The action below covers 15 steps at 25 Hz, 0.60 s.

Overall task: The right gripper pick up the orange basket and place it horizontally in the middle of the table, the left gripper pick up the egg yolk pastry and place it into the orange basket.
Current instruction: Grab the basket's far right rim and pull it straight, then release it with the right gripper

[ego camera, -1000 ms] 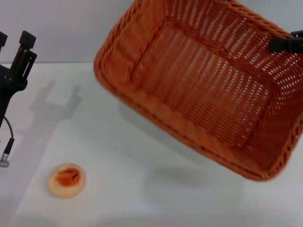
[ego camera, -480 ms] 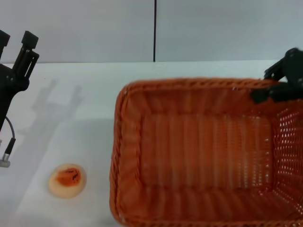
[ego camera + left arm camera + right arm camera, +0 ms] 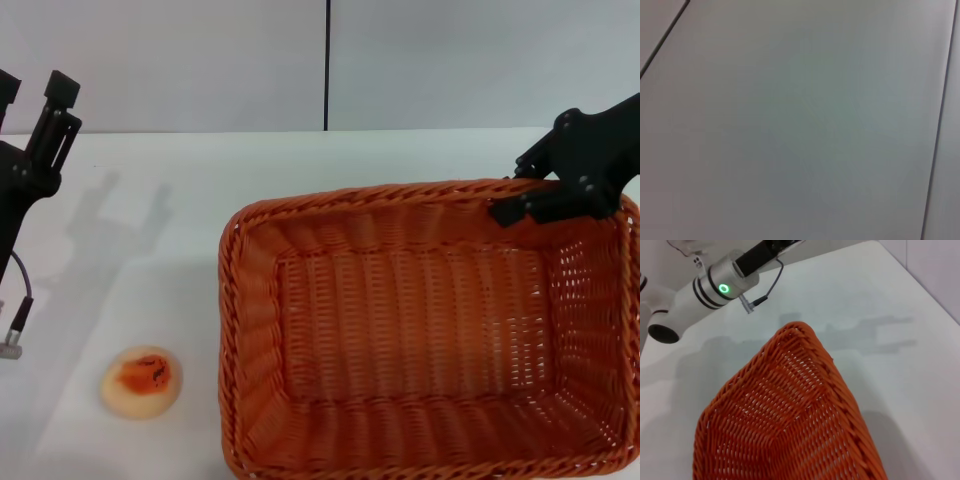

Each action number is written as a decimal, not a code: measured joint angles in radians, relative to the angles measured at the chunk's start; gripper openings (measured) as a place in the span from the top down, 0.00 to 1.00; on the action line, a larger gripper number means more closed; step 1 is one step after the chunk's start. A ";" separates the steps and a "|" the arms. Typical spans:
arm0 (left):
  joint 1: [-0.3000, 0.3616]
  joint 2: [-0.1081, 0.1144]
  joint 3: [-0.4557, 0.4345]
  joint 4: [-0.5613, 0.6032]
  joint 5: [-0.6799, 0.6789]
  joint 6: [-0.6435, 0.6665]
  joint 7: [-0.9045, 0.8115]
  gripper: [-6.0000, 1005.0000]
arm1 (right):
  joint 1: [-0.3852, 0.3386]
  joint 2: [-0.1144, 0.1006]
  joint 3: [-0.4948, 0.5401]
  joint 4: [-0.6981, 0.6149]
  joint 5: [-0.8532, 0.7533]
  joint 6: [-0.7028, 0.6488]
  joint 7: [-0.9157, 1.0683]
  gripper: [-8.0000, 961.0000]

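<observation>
The orange basket (image 3: 400,330) is held just above the white table (image 3: 190,180), its long side running left to right and its opening up, filling the middle and right of the head view. My right gripper (image 3: 517,188) straddles the far right part of its braided rim, shut on it. The right wrist view looks down along the basket (image 3: 790,430) from that corner. The egg yolk pastry (image 3: 141,381) lies on the table near the front left, just left of the basket. My left gripper (image 3: 30,92) hangs raised at the far left, open and holding nothing.
A thin cable with a silver plug (image 3: 10,340) dangles from the left arm above the table's left edge. The left arm's white link with a green ring light (image 3: 722,287) shows beyond the basket. The left wrist view shows only grey wall.
The basket came down from a tilted position in the air, turned level and is still being lowered to the table. The right gripper went down and left with it. Left arm and pastry stayed put.
</observation>
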 joint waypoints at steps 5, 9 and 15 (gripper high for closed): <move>0.010 0.000 0.000 -0.002 0.000 0.000 0.000 0.22 | 0.007 0.001 0.003 0.064 0.000 0.054 -0.010 0.78; 0.016 0.000 0.000 -0.002 0.000 0.002 -0.001 0.22 | 0.001 0.001 0.005 0.085 0.005 0.085 -0.021 0.77; 0.016 0.000 0.000 -0.003 0.000 0.005 -0.002 0.22 | -0.009 0.001 0.033 0.084 0.009 0.111 -0.050 0.63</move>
